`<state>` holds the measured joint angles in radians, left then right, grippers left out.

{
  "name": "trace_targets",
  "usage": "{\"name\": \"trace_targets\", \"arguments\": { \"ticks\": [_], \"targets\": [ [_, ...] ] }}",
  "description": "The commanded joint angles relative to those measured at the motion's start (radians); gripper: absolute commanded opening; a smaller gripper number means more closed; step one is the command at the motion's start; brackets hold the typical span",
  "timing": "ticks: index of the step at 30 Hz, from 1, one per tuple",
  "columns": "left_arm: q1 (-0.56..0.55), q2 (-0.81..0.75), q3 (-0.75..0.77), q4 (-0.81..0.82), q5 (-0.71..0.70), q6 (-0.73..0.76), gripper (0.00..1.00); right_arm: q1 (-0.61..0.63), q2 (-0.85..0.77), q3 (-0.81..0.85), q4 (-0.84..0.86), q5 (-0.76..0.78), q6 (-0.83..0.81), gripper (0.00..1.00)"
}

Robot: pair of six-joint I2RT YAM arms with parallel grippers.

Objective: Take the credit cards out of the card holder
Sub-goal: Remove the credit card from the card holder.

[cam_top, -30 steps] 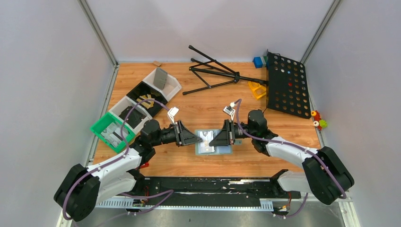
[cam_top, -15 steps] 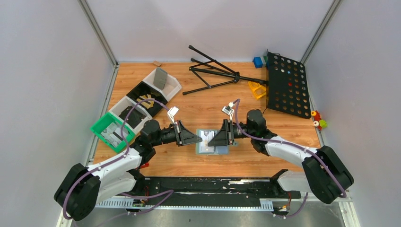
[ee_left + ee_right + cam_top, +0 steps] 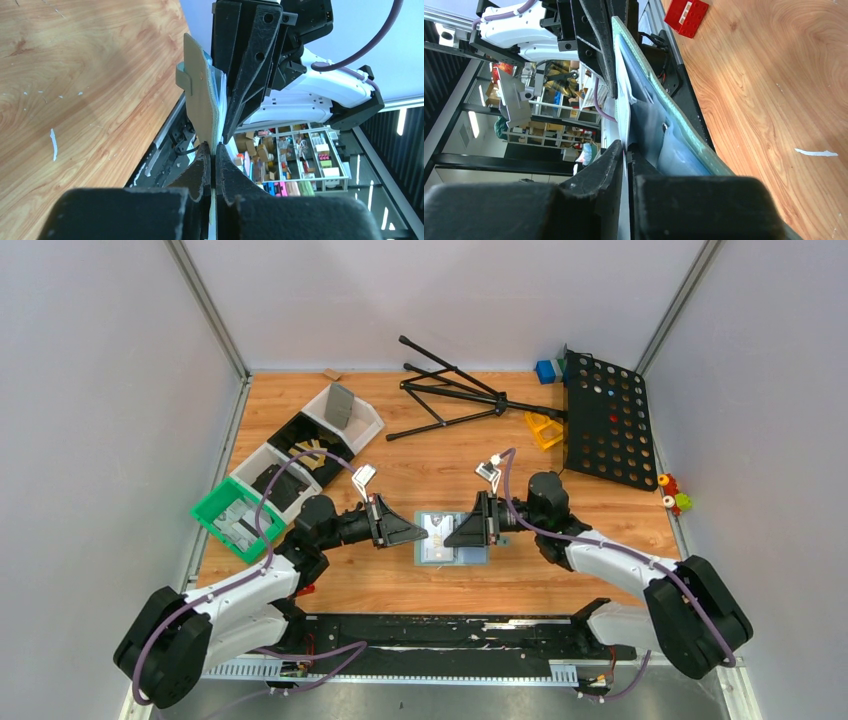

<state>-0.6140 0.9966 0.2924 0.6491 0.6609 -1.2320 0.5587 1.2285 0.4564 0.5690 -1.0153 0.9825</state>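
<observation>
The flat grey-blue folding card holder [image 3: 455,554] is held in the air above the middle of the wooden bench [image 3: 400,450], directly between the two pincers and edge-on to both wrist cameras. The left pincer [image 3: 212,162] is clamped on the holder's edge. The right pincer [image 3: 626,150] is clamped on what appears to be a thin whitish credit card [image 3: 622,107], which lies against the pale translucent sleeves [image 3: 674,145]. Judged pull: towards the right arm.
</observation>
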Motion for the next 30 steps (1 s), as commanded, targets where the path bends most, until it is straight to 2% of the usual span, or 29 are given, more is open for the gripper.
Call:
{"name": "trace_targets", "arguments": {
  "ticks": [1,7,30],
  "targets": [
    [-0.006,-0.013,-0.002,0.072,0.005,-0.017,0.00,-0.021,-0.044,-0.023,0.025,-0.009,-0.011,0.08],
    [-0.006,0.014,-0.004,0.111,0.010,-0.033,0.00,-0.031,-0.058,-0.032,0.024,-0.021,-0.011,0.00],
    [-0.005,0.025,-0.024,0.155,-0.004,-0.049,0.00,-0.114,-0.113,-0.080,-0.016,-0.060,-0.021,0.00]
  ]
}}
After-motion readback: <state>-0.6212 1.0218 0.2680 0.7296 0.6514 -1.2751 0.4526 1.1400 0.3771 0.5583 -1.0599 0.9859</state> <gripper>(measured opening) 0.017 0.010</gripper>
